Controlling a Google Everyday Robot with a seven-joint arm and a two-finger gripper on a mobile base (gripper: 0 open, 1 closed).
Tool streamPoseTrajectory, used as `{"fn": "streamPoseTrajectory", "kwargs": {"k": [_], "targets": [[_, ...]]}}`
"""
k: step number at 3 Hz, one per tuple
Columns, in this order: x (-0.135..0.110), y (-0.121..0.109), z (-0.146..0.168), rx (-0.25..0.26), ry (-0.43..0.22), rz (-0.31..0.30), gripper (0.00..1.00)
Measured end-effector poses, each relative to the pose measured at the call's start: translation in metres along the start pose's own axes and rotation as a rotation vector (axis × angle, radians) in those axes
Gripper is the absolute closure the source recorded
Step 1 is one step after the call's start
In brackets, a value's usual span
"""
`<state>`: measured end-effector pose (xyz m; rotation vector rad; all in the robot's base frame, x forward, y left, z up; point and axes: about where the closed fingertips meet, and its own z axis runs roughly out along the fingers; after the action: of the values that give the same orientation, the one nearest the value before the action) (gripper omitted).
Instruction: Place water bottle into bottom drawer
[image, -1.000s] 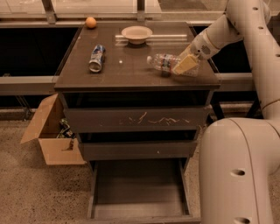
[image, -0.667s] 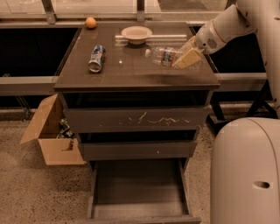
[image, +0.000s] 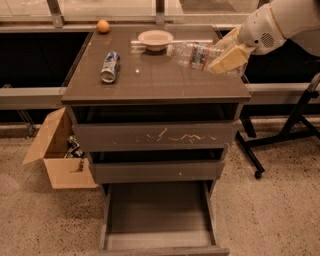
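Gaping at the foot of the cabinet, the bottom drawer (image: 157, 212) is pulled well out toward me: a plain grey-brown tray, flat floor, low front panel, nothing in it. Above it sits the shallow middle drawer (image: 156, 171), slightly out, and then the top drawer (image: 155, 136) with pale scratches across its front. A cardboard box (image: 57, 150) stands open on the speckled floor to the left.

Up on the smooth, glossy worktop (image: 155, 82) a blue-and-silver can (image: 110, 66) lies on its side towards the left.

At the right rear, the gripper (image: 227, 57) reaches in from the right, its tan fingers clamped on the base end of the bottle (image: 192, 55). The bottle is clear, crinkly plastic with a red-and-blue label band. It lies roughly level, its long axis running left to right and its cap end pointing left towards the bowl (image: 155, 38). It looks raised well off the surface.

So the drawer lies down, forward and left of the held bottle, a long drop past the cabinet front.

An orange (image: 103, 26) rests at the far left corner.
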<state>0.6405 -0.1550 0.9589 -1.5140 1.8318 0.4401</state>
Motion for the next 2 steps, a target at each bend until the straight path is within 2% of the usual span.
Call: {"fn": "streamPoseTrajectory", "kwargs": {"k": [1, 2], "targets": [[0.01, 0.052, -0.01, -0.044, 0.007, 0.035, 1.0], [0.034, 0.081, 0.014, -0.121, 0.043, 0.077, 1.0]]}}
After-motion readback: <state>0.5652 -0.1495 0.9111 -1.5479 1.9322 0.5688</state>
